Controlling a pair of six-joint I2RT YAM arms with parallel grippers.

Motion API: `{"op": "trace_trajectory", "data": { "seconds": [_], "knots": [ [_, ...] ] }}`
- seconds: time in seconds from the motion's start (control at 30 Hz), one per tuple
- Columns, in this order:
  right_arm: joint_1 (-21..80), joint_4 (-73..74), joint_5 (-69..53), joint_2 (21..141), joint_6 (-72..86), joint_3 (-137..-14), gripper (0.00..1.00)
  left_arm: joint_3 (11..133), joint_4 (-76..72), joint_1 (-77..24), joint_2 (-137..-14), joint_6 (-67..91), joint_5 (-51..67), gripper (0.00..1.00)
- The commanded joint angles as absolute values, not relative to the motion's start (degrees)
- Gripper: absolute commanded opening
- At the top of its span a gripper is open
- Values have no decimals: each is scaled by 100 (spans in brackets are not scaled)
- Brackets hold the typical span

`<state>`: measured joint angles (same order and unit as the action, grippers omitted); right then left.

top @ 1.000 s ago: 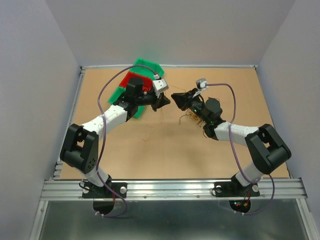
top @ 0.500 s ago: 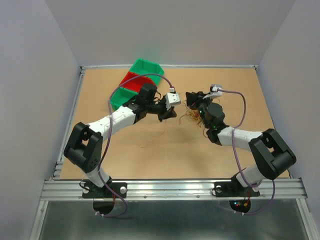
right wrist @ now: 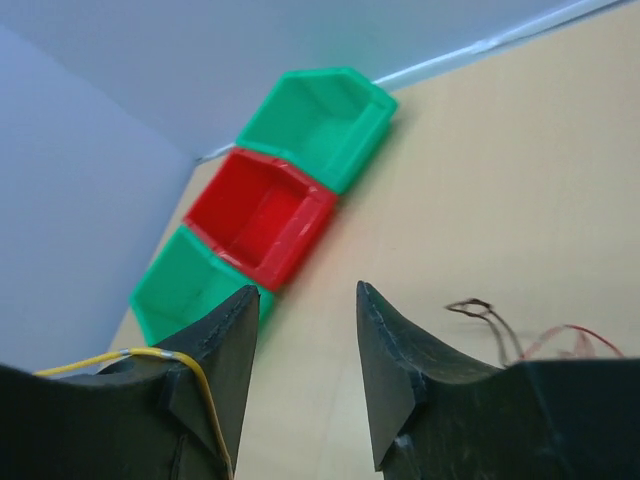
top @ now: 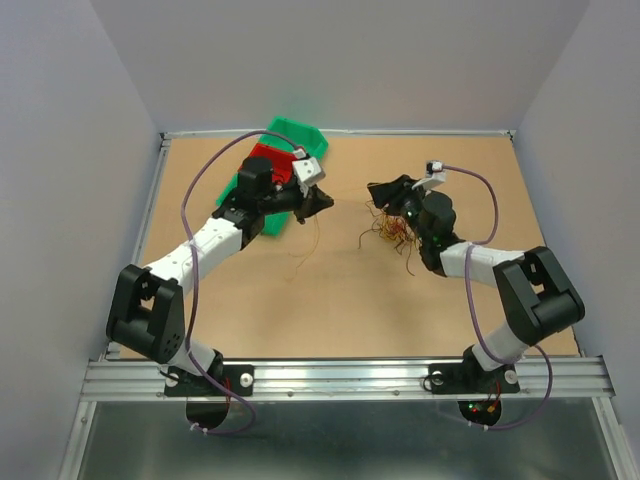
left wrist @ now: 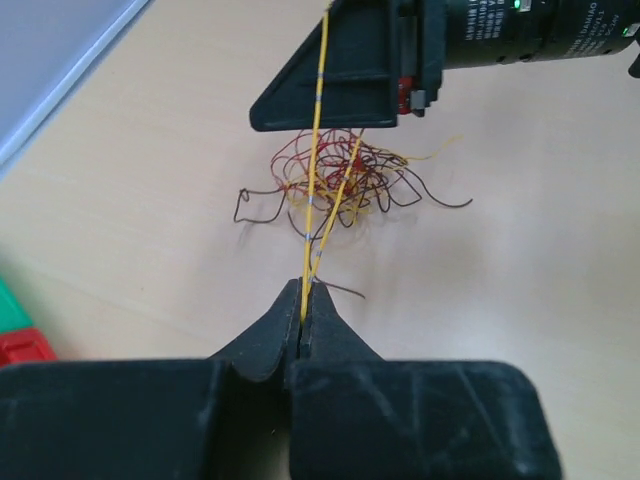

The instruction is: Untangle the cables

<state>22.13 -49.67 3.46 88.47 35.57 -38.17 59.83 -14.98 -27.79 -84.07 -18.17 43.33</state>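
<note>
The cables [left wrist: 340,185] could drag as one clump — left gripper [left wrist: 303,315] pinches a yellow strand [left wrist: 308,250], right gripper [right wrist: 305,290] stands apart.

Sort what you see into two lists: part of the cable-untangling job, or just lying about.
Job: clump of thin curly red, orange, yellow, brown wires; single yellow wire pinched in left claw.
Lying about: row of green and red plastic bins.

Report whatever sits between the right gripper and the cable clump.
Nothing solid. Only a yellow strand, pinched in the shut left gripper, crosses above the clump and drapes over one finger of the open right gripper.
</note>
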Motion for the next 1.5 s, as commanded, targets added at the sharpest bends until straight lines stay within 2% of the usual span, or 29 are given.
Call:
{"op": "trace_trajectory", "data": {
  "seconds": [0.0, 0.17, 0.43, 0.57, 0.77, 1.03, 1.37, 1.47],
  "knots": [
    [1468, -4562, 388, 9430, 3621, -4165, 48, 5941, -2381, -1698, -7972, -774, 4833, 0],
    [1503, -4448, -763, 9957, 3586, -4692, 47, 5626, -2847, -1608, -7648, -537, 4502, 0],
    [1863, -3789, -1063, 10432, 3244, -5449, 50, 5624, -3226, -1319, -7198, 174, 3930, 0],
    [2346, -3209, -1003, 10547, 2963, -5966, 46, 6115, -3190, -1178, -7303, 737, 3324, 0],
    [3110, -2593, -932, 10924, 2401, -6783, 38, 6538, -3752, -1169, -7540, 1396, 3077, 0],
    [3998, -2311, -1212, 11434, 1610, -7558, 37, 6917, -4217, -1169, -7761, 1766, 2654, 0],
    [4342, -2979, -1871, 11145, 888, -7137, 37, 6135, -4983, -1169, -7690, 1732, 2365, 0],
    [4386, -3392, -2126, 10969, 756, -6847, 37, 6029, -4826, -1169, -7612, 1547, 1831, 0]
  ]
}}
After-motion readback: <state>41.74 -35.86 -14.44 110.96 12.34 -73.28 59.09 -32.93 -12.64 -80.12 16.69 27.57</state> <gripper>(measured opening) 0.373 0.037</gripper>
